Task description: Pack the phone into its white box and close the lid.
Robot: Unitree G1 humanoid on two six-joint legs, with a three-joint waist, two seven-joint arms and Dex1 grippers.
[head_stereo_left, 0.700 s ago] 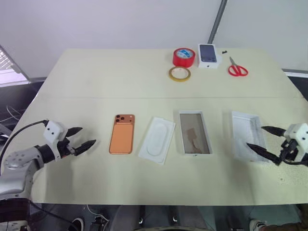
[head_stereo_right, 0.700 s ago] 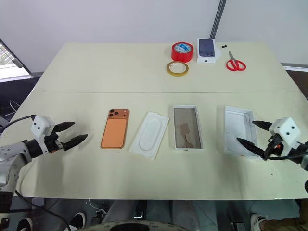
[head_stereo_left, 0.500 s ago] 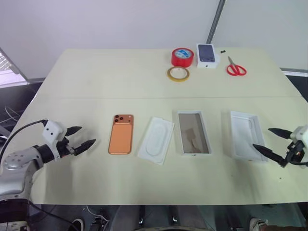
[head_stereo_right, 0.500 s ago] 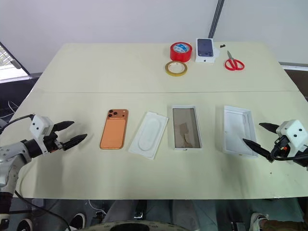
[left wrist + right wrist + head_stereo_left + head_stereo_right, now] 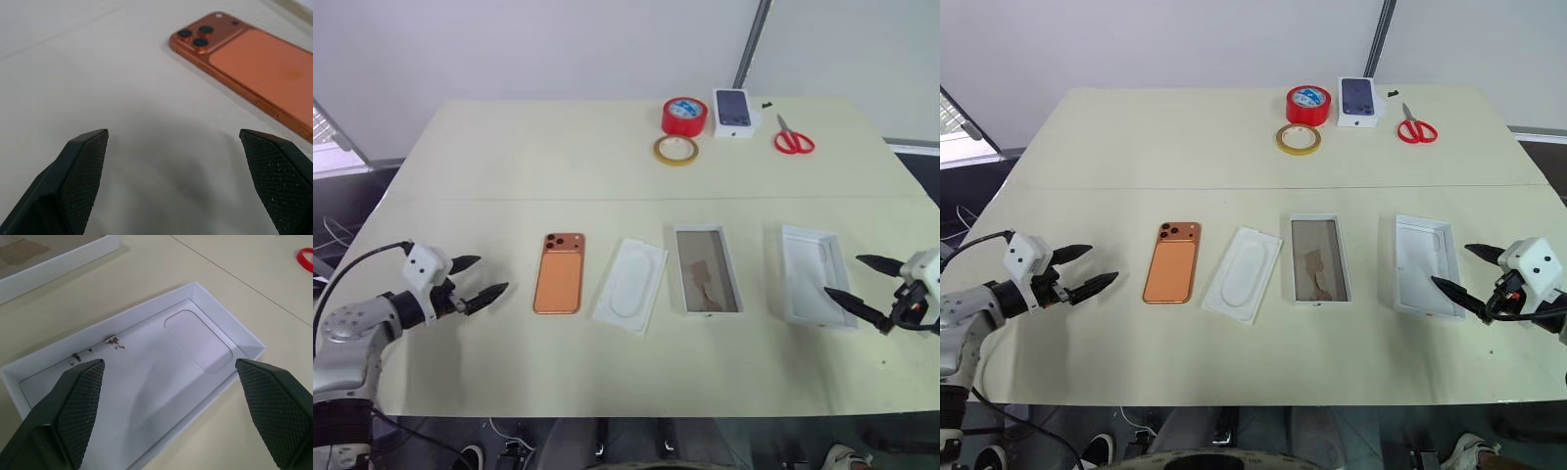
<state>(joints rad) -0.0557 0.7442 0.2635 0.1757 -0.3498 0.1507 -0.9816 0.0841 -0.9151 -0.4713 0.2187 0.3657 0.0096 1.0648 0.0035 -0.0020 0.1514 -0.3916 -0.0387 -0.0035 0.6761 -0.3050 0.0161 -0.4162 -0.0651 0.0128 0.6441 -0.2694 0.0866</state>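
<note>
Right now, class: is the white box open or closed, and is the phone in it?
Open and without the phone. The white box shows its brownish inside; the lid lies apart beside it, and the phone rests on the table.

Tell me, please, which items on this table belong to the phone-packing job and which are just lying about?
For the job: orange-copper phone; white box tray, brownish inside; plain white lid; white insert with oval recess.

Lying about: red tape roll; yellow tape ring; red-handled scissors; small phone-printed box.

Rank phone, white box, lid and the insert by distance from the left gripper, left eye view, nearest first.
From the left gripper, open near the table's left edge:
1. phone, just to its right, back up.
2. insert, next along the row.
3. white box, mid-table, brownish inside.
4. lid, far right, by the right gripper.
</note>
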